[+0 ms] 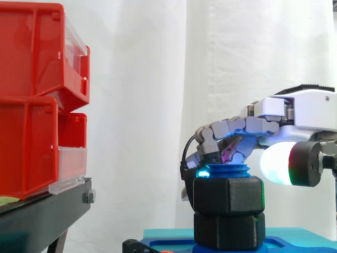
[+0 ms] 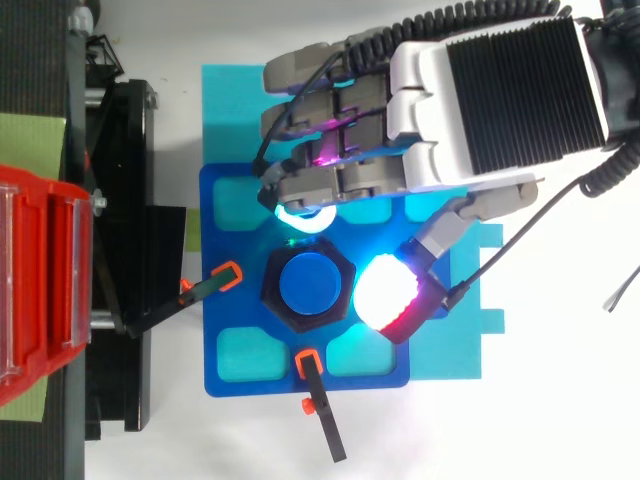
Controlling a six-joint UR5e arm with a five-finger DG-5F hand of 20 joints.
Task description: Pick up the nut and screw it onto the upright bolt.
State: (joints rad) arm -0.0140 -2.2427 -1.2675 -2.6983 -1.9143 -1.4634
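A black hex nut sits on the upright blue bolt, whose threaded top sticks out just above it. Below the nut is a second black hex block at the bolt's foot. My hand comes in from the right and hovers over the nut. Its fingers curl down on the nut's far side, with a cyan pad at the nut's top edge. The white-glowing thumb sits just right of the nut and mostly above it. The hand does not pinch the nut's upper rim.
The bolt stands on a blue fixture plate with teal pockets, on a lighter teal sheet. Two black clamps with orange tips point at the bolt. Red bins on a black stand are at the left.
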